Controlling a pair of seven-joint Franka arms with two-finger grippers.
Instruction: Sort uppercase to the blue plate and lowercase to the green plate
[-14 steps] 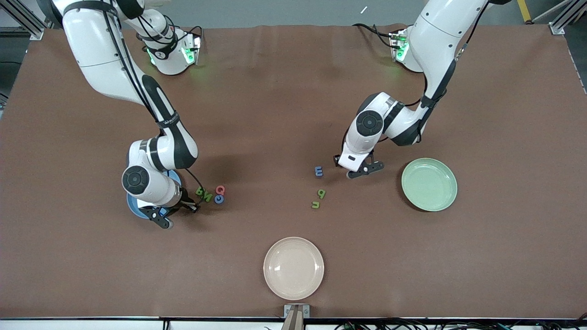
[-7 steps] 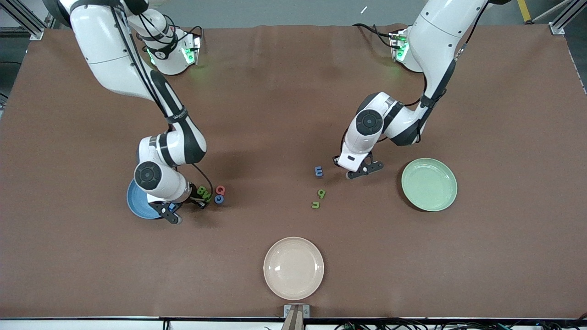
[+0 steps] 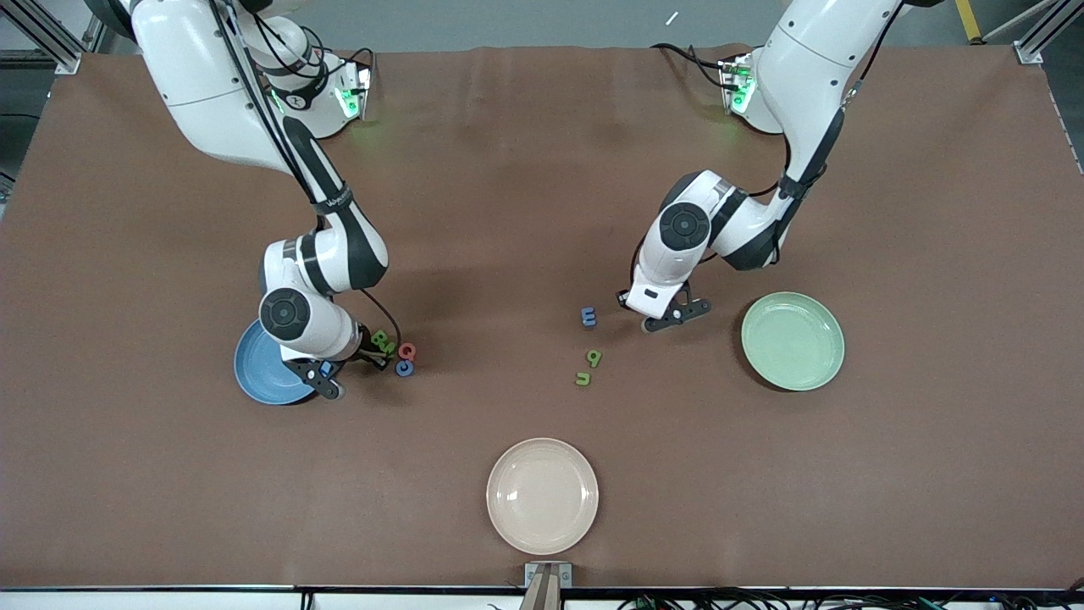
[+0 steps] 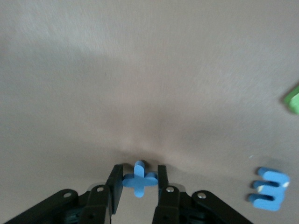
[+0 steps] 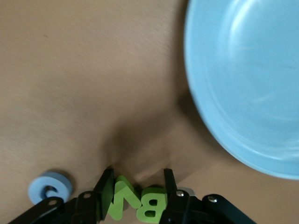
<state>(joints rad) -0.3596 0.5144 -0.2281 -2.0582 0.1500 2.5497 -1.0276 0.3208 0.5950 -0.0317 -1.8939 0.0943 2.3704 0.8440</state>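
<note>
Where the blue x-shaped letter [image 4: 139, 178] sits, it lies squarely between the two fingers of the left pincer [image 4: 139, 179], which have closed in against its sides; the letter is low at the worktop [image 3: 525, 212], though contact with the surface cannot be confirmed. The blue m-shaped letter [image 3: 589, 317] lies on the worktop just beside this pincer, toward the right arm's end. The green q-shaped letter [image 3: 594, 358] and the green u-shaped letter [image 3: 583, 379] lie nearer the front camera than the m. The green plate [image 3: 793, 341] rests near the left pincer, toward the left arm's end.

The green B [image 5: 152, 205] and green N [image 5: 122, 201] stand side by side between the fingers of the right pincer [image 5: 138, 193], which is partly closed with a finger at each outer side of the pair. The red-pink Q [image 3: 407, 350] and the blue ring-shaped letter [image 3: 405, 368] lie just beside them on the worktop. The blue plate [image 3: 258, 377] lies next to the right pincer, partly under the wrist in the front view. A cream plate [image 3: 542, 495] lies nearest the front camera.
</note>
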